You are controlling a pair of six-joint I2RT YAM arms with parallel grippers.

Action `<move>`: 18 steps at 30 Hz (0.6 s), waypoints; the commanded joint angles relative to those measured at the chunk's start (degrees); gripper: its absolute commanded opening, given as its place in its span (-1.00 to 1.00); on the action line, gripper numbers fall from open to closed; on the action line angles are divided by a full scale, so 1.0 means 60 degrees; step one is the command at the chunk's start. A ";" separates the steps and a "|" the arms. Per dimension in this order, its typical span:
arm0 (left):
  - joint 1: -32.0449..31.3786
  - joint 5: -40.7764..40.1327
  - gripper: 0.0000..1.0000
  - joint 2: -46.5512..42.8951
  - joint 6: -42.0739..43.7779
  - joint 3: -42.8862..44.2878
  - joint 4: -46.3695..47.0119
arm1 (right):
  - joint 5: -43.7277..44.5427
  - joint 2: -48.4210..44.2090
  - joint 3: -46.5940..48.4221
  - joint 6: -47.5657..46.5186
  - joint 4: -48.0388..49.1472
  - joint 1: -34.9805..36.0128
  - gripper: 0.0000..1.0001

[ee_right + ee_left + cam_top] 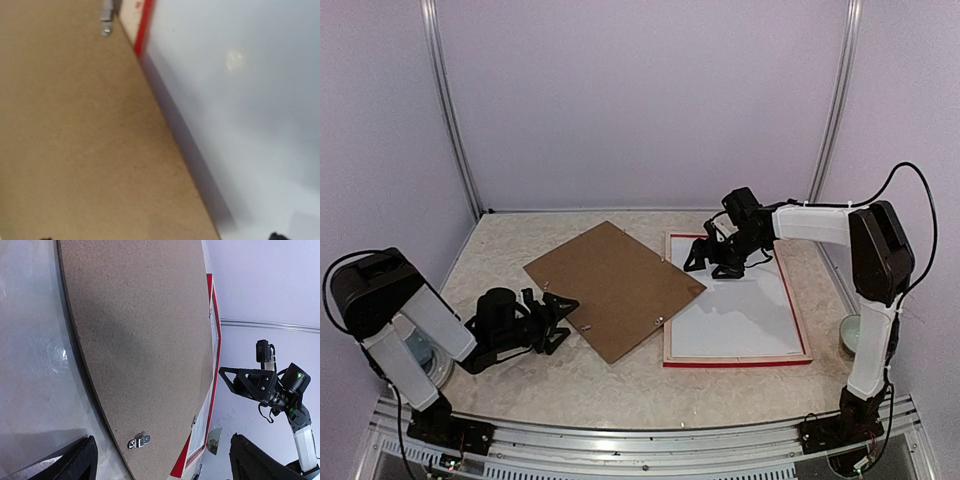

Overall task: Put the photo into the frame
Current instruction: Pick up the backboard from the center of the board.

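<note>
Frame is the big rectangular picture frame (736,359) with thin bars, lying flat and back-up on the right half of the marbled beige table (620,390). Pale wood faces up and there's red along the outer edge. Its long sides look like they run away from the arms toward the back wall, short sides across, pretty much square to the table's near edge.

Inside the bars sits 1 flat white sheet (745,320) that fills the whole opening. Whether that's the photo's blank back, I can't tell.

Left of it is the brown rectangular fibreboard backing panel (615,288), turned diagonal, with its right corner lapping over the frame's left bar. Small metal turn clips (139,442) sit near its edges.

Left jaws hang low by the middle of the panel's near-left edge, spread wide with nothing between them. Right jaws are over the frame's far-left corner, above the white sheet, also apart and not gripping anything I can see.
</note>
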 commanded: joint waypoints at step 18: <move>-0.0105 0.0122 0.79 0.1092 -0.0425 0.0023 0.0862 | -0.2026 0.0324 -0.0363 0.0063 0.1820 -0.0519 0.81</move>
